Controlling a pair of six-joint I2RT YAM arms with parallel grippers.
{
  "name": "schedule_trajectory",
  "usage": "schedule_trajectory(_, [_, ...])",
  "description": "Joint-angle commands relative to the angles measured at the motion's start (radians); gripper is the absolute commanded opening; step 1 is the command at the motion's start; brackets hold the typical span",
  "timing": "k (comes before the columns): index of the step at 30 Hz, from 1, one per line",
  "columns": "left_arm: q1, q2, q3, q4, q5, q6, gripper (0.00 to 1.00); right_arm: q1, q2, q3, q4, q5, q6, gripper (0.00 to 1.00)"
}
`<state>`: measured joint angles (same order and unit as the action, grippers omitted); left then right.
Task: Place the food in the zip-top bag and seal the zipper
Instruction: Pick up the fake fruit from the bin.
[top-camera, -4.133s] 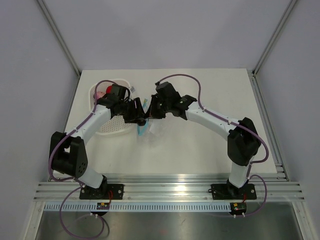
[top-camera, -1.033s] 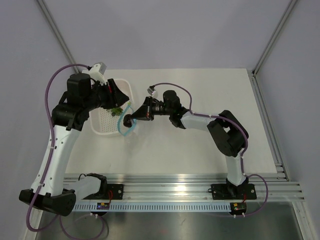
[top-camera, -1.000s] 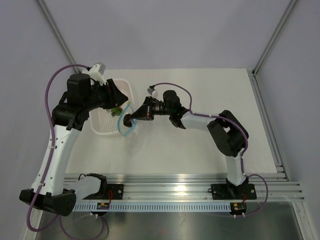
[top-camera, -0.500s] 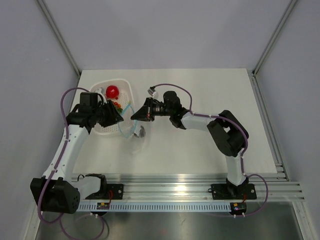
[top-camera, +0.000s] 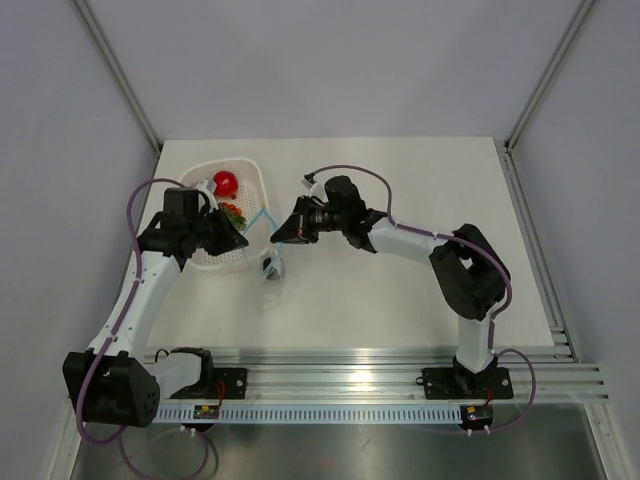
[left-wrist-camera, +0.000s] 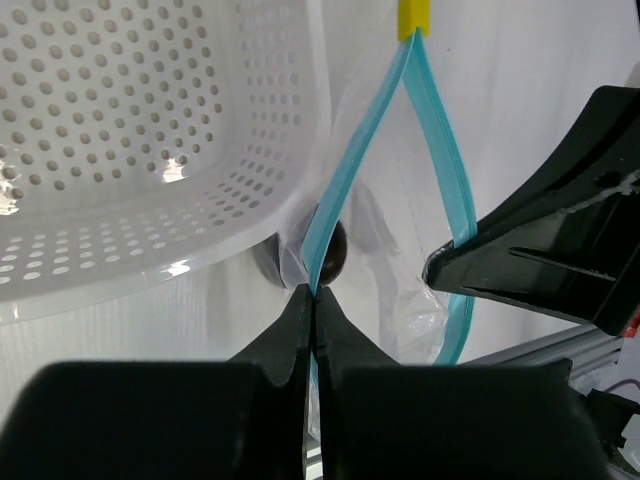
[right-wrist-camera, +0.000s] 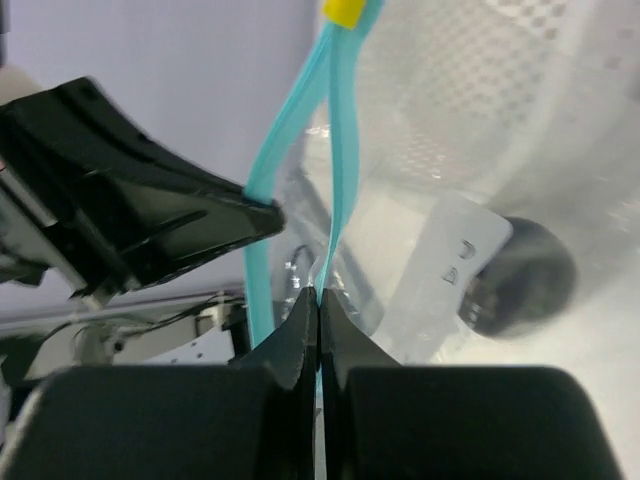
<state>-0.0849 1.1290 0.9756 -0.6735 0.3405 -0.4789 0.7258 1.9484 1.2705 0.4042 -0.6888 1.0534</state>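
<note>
The small transparent plastic zip-top bag (top-camera: 270, 266) hangs over the white bench (top-camera: 400, 290), just beside the white perforated plastic basket (top-camera: 240, 162). The left claw (left-wrist-camera: 312, 300) is clamped on 1 side of its thin light blue zipper strip (left-wrist-camera: 360, 155) and the right claw (right-wrist-camera: 318, 300) on the other, so the mouth gapes between them. The red roundish toy piece (top-camera: 226, 183) and the small green leafy piece (top-camera: 234, 211) lie in the basket.
</note>
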Motion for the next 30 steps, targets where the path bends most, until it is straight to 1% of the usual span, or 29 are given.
schedule_trajectory(1, [-0.007, -0.012, 0.011, 0.092, 0.09, -0.007, 0.0, -0.012, -0.143, 0.146, -0.531, 0.162, -0.289, 0.0])
schedule_trajectory(2, [-0.013, -0.009, 0.011, 0.1, 0.104, -0.009, 0.0, -0.014, -0.157, 0.168, -0.603, 0.242, -0.321, 0.0])
schedule_trajectory(4, [-0.042, 0.015, 0.026, 0.121, 0.149, -0.007, 0.0, -0.014, -0.195, 0.202, -0.741, 0.346, -0.389, 0.0])
schedule_trajectory(6, [-0.068, 0.04, 0.04, 0.121, 0.16, -0.007, 0.0, -0.009, -0.233, 0.217, -0.815, 0.434, -0.424, 0.0])
schedule_trajectory(7, [-0.081, 0.06, 0.046, 0.127, 0.161, -0.009, 0.0, -0.008, -0.244, 0.227, -0.853, 0.486, -0.47, 0.0])
schedule_trajectory(8, [-0.096, 0.069, 0.049, 0.135, 0.16, -0.012, 0.0, -0.006, -0.253, 0.24, -0.914, 0.586, -0.49, 0.0])
schedule_trajectory(10, [-0.107, 0.083, 0.054, 0.17, 0.166, -0.021, 0.0, -0.006, -0.275, 0.245, -0.953, 0.67, -0.538, 0.0])
schedule_trajectory(11, [-0.108, 0.106, 0.057, 0.179, 0.167, -0.021, 0.0, -0.006, -0.275, 0.263, -1.0, 0.736, -0.549, 0.0])
schedule_trajectory(14, [-0.115, 0.165, 0.084, 0.19, 0.178, -0.015, 0.0, -0.006, -0.259, 0.282, -1.061, 0.788, -0.564, 0.0])
schedule_trajectory(17, [-0.131, 0.199, 0.094, 0.225, 0.192, -0.02, 0.0, -0.006, -0.253, 0.253, -1.039, 0.761, -0.544, 0.0])
schedule_trajectory(18, [-0.139, 0.215, 0.094, 0.236, 0.196, -0.024, 0.0, -0.006, -0.249, 0.25, -1.038, 0.758, -0.538, 0.02])
schedule_trajectory(20, [-0.163, 0.229, 0.094, 0.267, 0.207, -0.03, 0.0, -0.006, -0.246, 0.242, -1.035, 0.761, -0.515, 0.12])
schedule_trajectory(21, [-0.17, 0.239, 0.094, 0.272, 0.209, -0.03, 0.0, -0.006, -0.241, 0.242, -1.035, 0.761, -0.512, 0.23])
schedule_trajectory(23, [-0.18, 0.247, 0.089, 0.281, 0.209, -0.032, 0.0, -0.008, -0.236, 0.242, -1.039, 0.75, -0.495, 0.3])
schedule_trajectory(24, [-0.182, 0.249, 0.086, 0.285, 0.209, -0.035, 0.0, -0.006, -0.236, 0.24, -1.042, 0.75, -0.491, 0.31])
schedule_trajectory(26, [-0.184, 0.249, 0.08, 0.295, 0.207, -0.036, 0.0, -0.005, -0.238, 0.237, -1.048, 0.749, -0.474, 0.3])
schedule_trajectory(27, [-0.184, 0.25, 0.08, 0.296, 0.209, -0.038, 0.0, -0.005, -0.244, 0.234, -1.048, 0.749, -0.468, 0.27])
schedule_trajectory(28, [-0.184, 0.252, 0.08, 0.296, 0.207, -0.038, 0.0, -0.005, -0.249, 0.231, -1.048, 0.747, -0.457, 0.14])
schedule_trajectory(30, [-0.185, 0.255, 0.08, 0.298, 0.206, -0.036, 0.0, -0.005, -0.267, 0.216, -1.038, 0.727, -0.448, 0.01])
